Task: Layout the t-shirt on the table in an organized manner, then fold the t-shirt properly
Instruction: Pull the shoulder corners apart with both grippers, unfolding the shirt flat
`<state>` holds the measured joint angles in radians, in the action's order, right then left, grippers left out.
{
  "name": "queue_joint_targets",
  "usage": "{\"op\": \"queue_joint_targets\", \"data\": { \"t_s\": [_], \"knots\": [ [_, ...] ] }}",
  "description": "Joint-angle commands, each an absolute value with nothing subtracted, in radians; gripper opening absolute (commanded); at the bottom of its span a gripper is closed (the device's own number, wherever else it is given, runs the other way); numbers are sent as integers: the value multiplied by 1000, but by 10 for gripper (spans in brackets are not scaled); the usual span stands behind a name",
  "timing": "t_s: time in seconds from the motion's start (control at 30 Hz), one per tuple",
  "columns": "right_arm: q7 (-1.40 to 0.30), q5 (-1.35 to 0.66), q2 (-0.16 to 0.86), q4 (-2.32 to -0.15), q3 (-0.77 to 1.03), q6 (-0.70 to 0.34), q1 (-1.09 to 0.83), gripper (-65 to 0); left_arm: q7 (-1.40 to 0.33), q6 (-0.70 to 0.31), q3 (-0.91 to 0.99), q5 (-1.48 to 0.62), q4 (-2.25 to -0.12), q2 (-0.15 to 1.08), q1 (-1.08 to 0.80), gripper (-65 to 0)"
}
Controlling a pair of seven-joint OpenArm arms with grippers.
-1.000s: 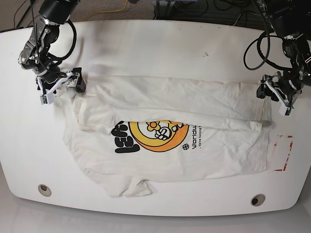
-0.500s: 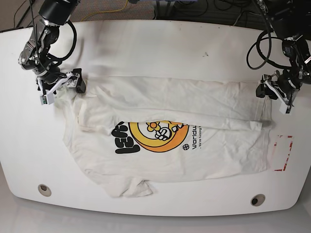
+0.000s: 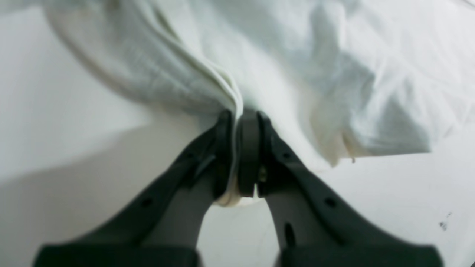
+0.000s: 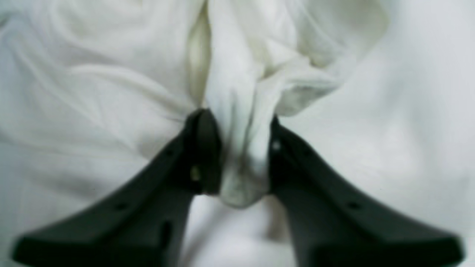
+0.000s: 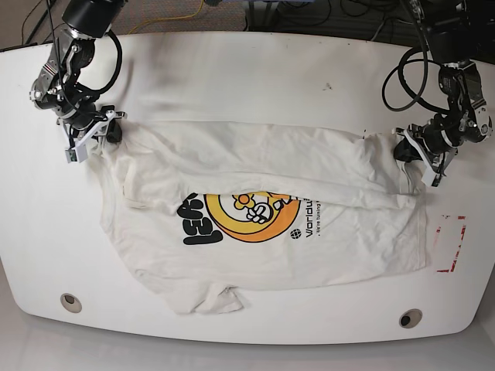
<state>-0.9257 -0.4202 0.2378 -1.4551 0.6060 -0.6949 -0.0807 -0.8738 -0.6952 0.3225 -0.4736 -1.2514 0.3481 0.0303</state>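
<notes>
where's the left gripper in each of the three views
Base: the left gripper is at the right edge of the t-shirt, shut on its far right corner.
Left wrist: it fills the lower centre, dark jaws pinching a fold of white cloth.
Right wrist: not in it; those jaws belong to the right gripper.
Shared landmark: the t-shirt, with the white table under it.

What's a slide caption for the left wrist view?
Left gripper shut on a bunched edge of the white cotton t-shirt above the glossy white table.
</notes>
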Motion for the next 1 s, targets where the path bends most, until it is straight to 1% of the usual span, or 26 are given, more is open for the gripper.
{"op": "queue_joint_targets", "data": {
  "t_s": [0.0, 0.1, 0.23, 0.47, 0.67, 0.77, 0.97],
  "knots": [
    [-914, -435, 251, -1520, 608, -698, -101, -609, -932, -698, 312, -443, -1303, 325, -1, -644],
    [-918, -435, 263, -1560, 610, -698, -125, -634, -957, -698, 312, -437, -1365, 312, -25, -644],
    [-918, -437, 278, -1606, 630, -698, -177, -637, -1001, -698, 312, -441, -1460, 309, -56, -644],
    [-918, -438, 277, -1655, 697, -698, -269, -637, -1058, -698, 312, -441, -1604, 312, -139, -644],
    [-918, -440, 283, -1655, 728, -698, -328, -637, -1061, -698, 314, -437, -1698, 315, -228, -643],
    [-918, -440, 285, -1656, 739, -698, -367, -637, -1061, -698, 314, -440, -1741, 338, -283, -643],
    [-918, -440, 285, -1667, 751, -698, -420, -637, -1061, -698, 314, -443, -1776, 364, -360, -643]
  ]
}}
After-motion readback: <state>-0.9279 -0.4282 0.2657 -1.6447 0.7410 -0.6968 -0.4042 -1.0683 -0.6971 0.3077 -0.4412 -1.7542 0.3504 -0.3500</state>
